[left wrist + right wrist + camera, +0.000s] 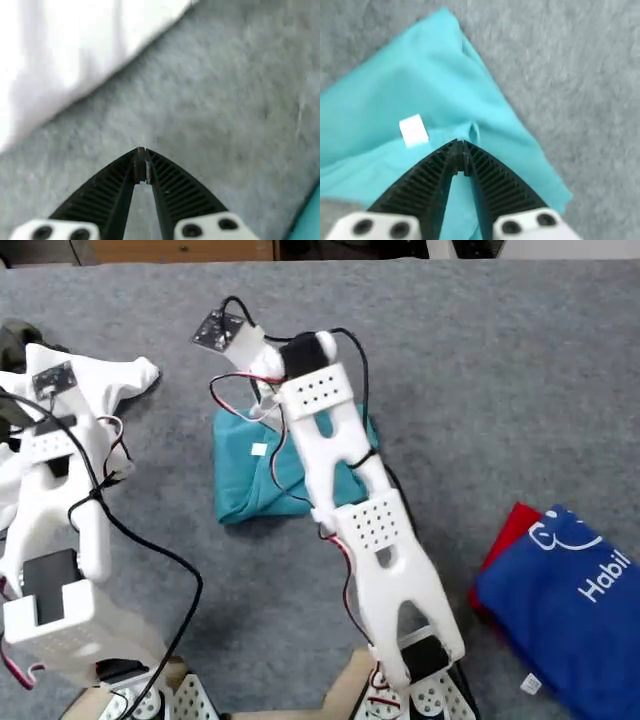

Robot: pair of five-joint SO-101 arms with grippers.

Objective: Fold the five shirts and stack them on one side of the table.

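Right hand (pixel 460 151), tips together, sits over the teal shirt (pixel 395 85).

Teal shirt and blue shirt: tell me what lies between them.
In the high view, the right arm crosses over bare grey table between the teal shirt and the blue shirt; a red shirt edge peeks out beside the blue one.

The middle shirt (pixel 245 480) lies at the centre of the table (pixel 480 360), under the right gripper (pixel 460 159). The left shirt (pixel 110 380) lies at the left edge, and the left gripper (pixel 141 165) is over bare table just beside it. Behind the left shirt sits a bundle (pixel 15 340), possibly another shirt. At the right edge, the top shirt (pixel 570 600) lies on the bottom shirt (pixel 505 535).
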